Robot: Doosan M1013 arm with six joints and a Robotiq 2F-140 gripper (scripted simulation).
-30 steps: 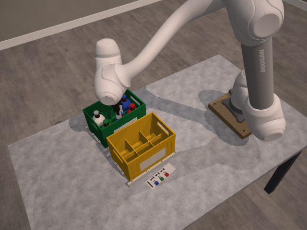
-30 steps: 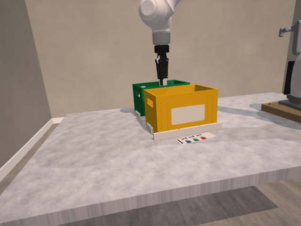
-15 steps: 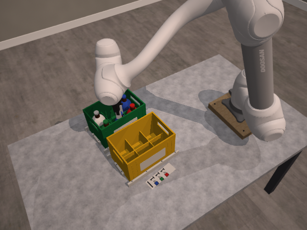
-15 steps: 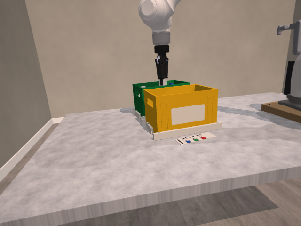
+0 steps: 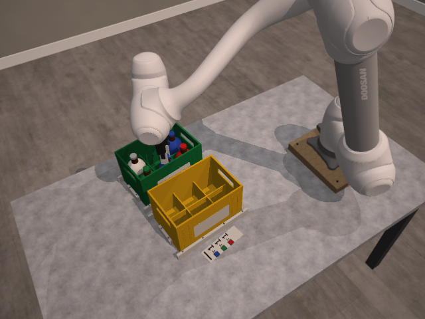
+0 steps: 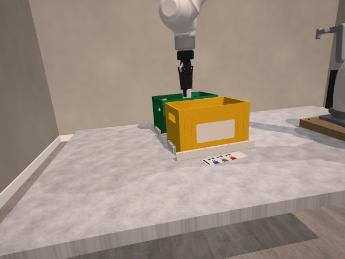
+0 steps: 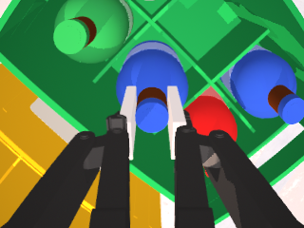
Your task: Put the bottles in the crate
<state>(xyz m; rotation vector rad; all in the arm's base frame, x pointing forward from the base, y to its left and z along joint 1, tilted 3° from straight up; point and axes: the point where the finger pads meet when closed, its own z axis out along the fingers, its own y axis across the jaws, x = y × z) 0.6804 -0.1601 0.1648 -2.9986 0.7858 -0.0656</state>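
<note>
Blue bottle (image 7: pixel 152 76) upright, neck clamped between end effector (image 5: pixel 165 160) (image 6: pixel 186 94) (image 7: pixel 151 101) pads.

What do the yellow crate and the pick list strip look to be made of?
Yellow divided crate: probably matte plastic, judging by thin moulded-looking walls and cut-out handles. White pick list strip: apparently matte paper, lying flat with printed marks.

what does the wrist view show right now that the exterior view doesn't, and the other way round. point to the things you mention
Only the wrist view: a green bottle (image 7: pixel 102 35), a red bottle (image 7: pixel 214 121), and the tool (image 5: pixel 165 156) (image 6: pixel 187 93) (image 7: pixel 151 101) shut on the neck of a blue bottle (image 7: pixel 152 71).

Only the exterior view: the pick list (image 6: pixel 222 158) and the yellow crate's pale front panel (image 6: pixel 215 131).

Both: the tool, the green crate (image 5: pixel 132 178) (image 6: pixel 158 117) (image 7: pixel 62 104) and part of the yellow crate (image 5: pixel 166 219) (image 6: pixel 187 139) (image 7: pixel 24 123).
</note>
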